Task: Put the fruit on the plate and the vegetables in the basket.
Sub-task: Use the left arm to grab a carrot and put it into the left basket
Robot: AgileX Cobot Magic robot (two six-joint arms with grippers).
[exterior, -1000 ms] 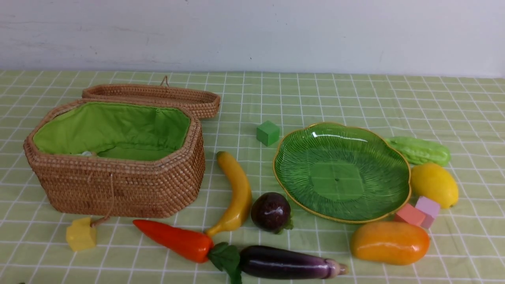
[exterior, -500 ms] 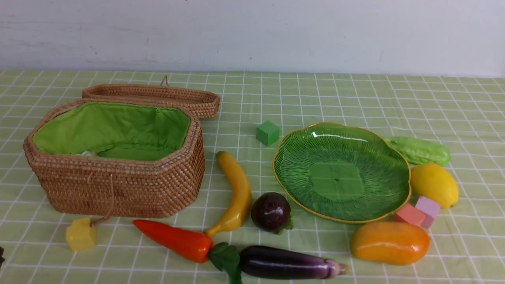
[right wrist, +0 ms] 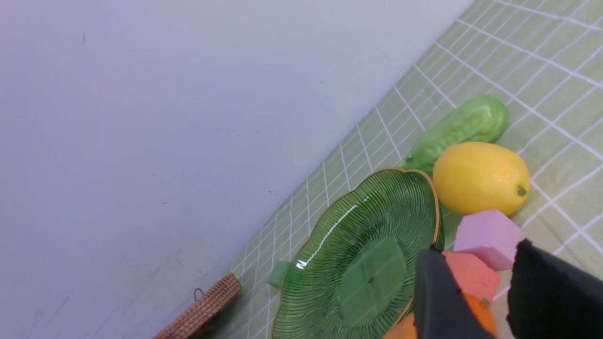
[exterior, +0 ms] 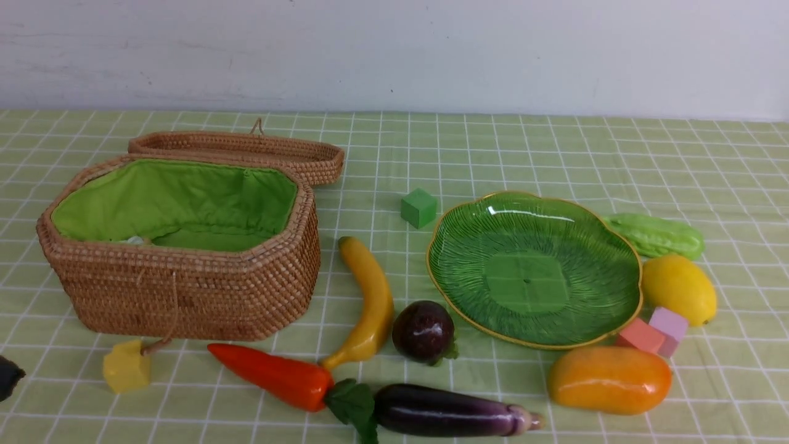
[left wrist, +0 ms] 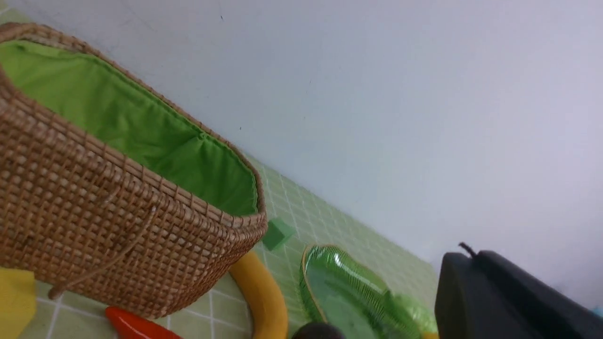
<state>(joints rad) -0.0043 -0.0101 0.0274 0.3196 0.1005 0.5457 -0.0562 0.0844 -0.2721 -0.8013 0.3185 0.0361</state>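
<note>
Jaws on the left gripper point(left wrist: 476, 292) are closed together, and no object shows between them. Its dark tip pokes into the front view at the near left edge, well apart from the yellow block point(exterior: 126, 367) that lies on the cloth by the basket's cord. The right gripper point(right wrist: 473, 254) shows only in its own wrist view, where its two dark fingers point(right wrist: 438, 296) stand partly apart and hold nothing.

All seven pieces lie on the checked cloth point(exterior: 555, 154). The wicker basket stands on the left, its green lining exposed and its lid point(exterior: 246, 148) folded back behind it. The plate point(exterior: 468, 246) sits on the right with nothing on it.

The banana point(exterior: 370, 302) lies between the basket and the plate, with the purple ball point(exterior: 423, 331) just beside its near end. In front of them the carrot point(exterior: 271, 375) and the aubergine point(exterior: 444, 412) lie end to end, the carrot's leaves touching the aubergine. The gourd point(exterior: 656, 235) rests at the plate's far right edge, and the lemon point(exterior: 678, 288) is just beside the right rim. The mango point(exterior: 609, 379) lies in front of the plate's near right edge. A pink cube point(exterior: 669, 325) and a coral cube point(exterior: 640, 336) sit between lemon and mango. A green cube point(exterior: 418, 208) stands near the plate's far left edge.
</note>
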